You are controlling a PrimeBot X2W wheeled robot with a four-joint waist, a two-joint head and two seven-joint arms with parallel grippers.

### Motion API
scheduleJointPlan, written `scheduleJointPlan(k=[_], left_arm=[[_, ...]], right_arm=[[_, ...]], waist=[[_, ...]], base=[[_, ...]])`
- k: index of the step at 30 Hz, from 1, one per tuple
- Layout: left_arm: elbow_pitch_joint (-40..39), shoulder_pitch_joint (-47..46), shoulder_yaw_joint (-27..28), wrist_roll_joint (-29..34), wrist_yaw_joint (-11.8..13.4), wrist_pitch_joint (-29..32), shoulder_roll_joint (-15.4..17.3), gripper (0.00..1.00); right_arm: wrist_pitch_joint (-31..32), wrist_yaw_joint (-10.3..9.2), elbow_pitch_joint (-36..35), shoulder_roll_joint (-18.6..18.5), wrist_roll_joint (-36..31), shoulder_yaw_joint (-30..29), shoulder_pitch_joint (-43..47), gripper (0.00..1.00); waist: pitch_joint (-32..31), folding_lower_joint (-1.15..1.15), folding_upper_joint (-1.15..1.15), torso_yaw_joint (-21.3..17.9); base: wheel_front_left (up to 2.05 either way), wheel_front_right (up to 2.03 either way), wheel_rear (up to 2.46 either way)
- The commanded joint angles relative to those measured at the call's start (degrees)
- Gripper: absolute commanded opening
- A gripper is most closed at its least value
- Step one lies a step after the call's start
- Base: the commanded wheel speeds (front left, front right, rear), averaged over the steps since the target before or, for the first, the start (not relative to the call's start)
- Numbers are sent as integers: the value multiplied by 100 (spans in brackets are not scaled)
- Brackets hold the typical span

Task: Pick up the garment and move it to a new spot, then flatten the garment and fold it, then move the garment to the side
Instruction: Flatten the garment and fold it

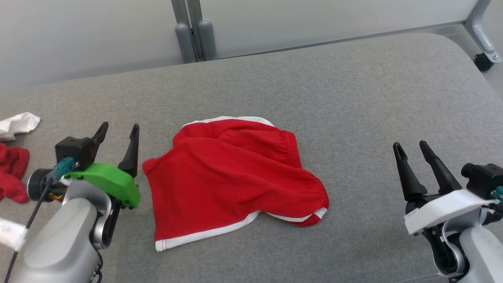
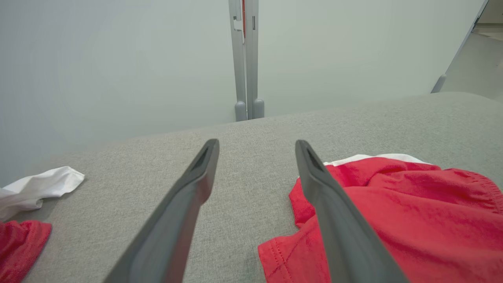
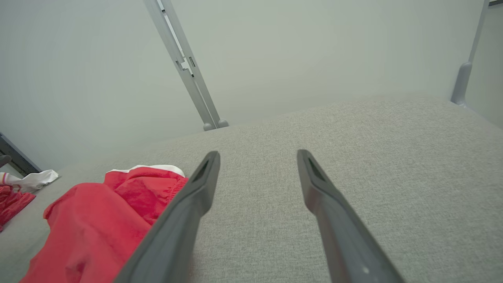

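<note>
The garment [image 1: 232, 177] is a pair of red shorts with white trim, lying rumpled in the middle of the grey padded surface [image 1: 353, 98]. My left gripper [image 1: 120, 131] hovers just left of it, open and empty, its fingers apart from the cloth. In the left wrist view the garment [image 2: 393, 212] lies to the right of the spread left gripper [image 2: 255, 149]. My right gripper [image 1: 410, 147] stands open and empty well to the right of the shorts. In the right wrist view the garment [image 3: 98, 220] sits left of the right gripper [image 3: 257, 159].
More cloth lies at the far left edge: a white piece [image 1: 17, 124] and a red piece [image 1: 11, 173]. Grey partition posts [image 1: 194, 33] stand behind the surface, and a caster leg [image 1: 485, 51] at the back right. Bare grey padding stretches between the shorts and my right gripper.
</note>
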Motion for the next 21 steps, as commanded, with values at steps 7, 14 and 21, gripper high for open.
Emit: scheduleJointPlan(k=[7,14,21], left_arm=[[-1836,1536,1189,27,712,-93,362,100],[-2980,2919,2081,645,824,-87,-16,100],[-3353,3864,2769,1286,495,-88,-561,100]], right_arm=[[-502,-4,125,399,-407,-110,328,100],[-603,-4,250,564,-674,-227,667,100],[-615,-5,79,629,-1085,-497,809,100]], waist=[[-348,0,0,199],[-605,0,0,329],[-688,0,0,353]], base=[[0,0,0],[0,0,0],[0,0,0]])
